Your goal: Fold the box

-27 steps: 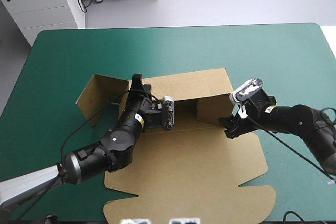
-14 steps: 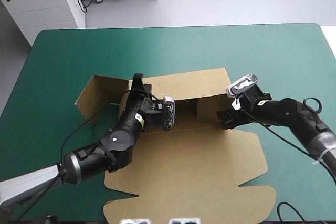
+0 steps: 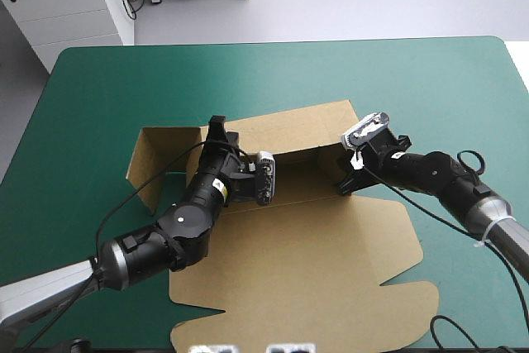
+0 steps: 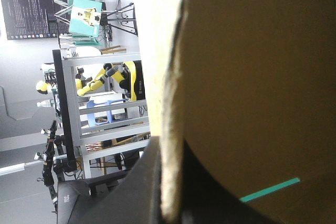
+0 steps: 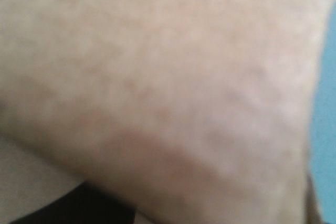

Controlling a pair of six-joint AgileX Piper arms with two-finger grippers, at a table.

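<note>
The brown box (image 3: 314, 270) lies as a cut sheet with its lid panel flat toward the near edge. Its back wall (image 3: 289, 131) stands raised, and a side flap (image 3: 161, 159) stands up at the left end. My left gripper (image 3: 216, 131) is at the top edge of the back wall, near its left end. In the left wrist view that board edge (image 4: 170, 103) runs between the black fingers (image 4: 142, 192), which are shut on it. My right gripper (image 3: 341, 185) presses against the right side flap (image 3: 326, 171), which is turned inward. Blurred board (image 5: 157, 66) fills the right wrist view.
Teal-green cover (image 3: 413, 88) lies bare behind and right of the box. The lid's scalloped corner (image 3: 413, 307) reaches near the table's front edge. A thin teal-green strip (image 4: 270, 189) shows past the board in the left wrist view.
My right gripper has moved left, toward the box's middle, swinging the right side flap inward. The whole sheet has shifted slightly. The left gripper has kept its hold on the back wall.
</note>
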